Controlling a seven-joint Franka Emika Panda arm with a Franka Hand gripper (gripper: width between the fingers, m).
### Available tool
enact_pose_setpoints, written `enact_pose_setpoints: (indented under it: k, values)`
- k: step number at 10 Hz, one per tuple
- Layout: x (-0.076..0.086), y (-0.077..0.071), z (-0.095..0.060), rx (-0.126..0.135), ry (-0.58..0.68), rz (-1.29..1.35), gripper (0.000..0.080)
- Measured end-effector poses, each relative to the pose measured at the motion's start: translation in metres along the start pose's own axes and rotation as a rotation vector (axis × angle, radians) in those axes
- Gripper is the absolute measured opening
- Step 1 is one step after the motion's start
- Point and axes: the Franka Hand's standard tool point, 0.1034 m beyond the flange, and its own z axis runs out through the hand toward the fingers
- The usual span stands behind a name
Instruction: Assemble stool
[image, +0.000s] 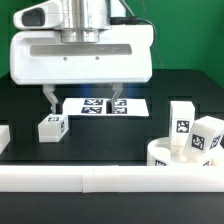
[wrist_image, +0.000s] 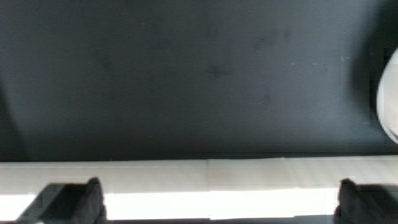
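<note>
The round white seat (image: 178, 160) lies at the front of the exterior view's right, against the front rail. Two white tagged legs (image: 183, 124) (image: 208, 135) stand on it. A third tagged leg (image: 52, 127) lies alone on the exterior view's left. My gripper (image: 83, 100) hangs open and empty above the black table, over the marker board's near edge, with one finger (image: 47, 98) just above and behind the third leg. In the wrist view the gripper (wrist_image: 217, 205) is wide open with nothing between its fingertips. A curved white rim (wrist_image: 391, 100) at that view's edge looks like the seat.
The marker board (image: 105, 105) lies flat behind the gripper. A long white border rail (image: 90, 178) runs along the front and also shows in the wrist view (wrist_image: 196, 172). Another white rail end (image: 3, 138) sits at the exterior view's left edge.
</note>
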Motion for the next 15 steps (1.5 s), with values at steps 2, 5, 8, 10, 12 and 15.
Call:
enact_pose_setpoints:
  k: [2,5,8,10,12,15]
  values:
    - [-0.007,0.029,0.0,0.015,-0.004,0.051,0.0649]
    - [-0.056,0.086,0.02,-0.004,-0.012,0.058,0.0649]
    - [-0.058,0.081,0.022,0.017,-0.051,0.076,0.0649]
    - [-0.068,0.067,0.023,0.078,-0.214,0.095,0.0649]
    - [-0.081,0.068,0.029,0.097,-0.415,0.204,0.0649]
    - [-0.09,0.062,0.032,0.14,-0.764,0.203,0.0649]
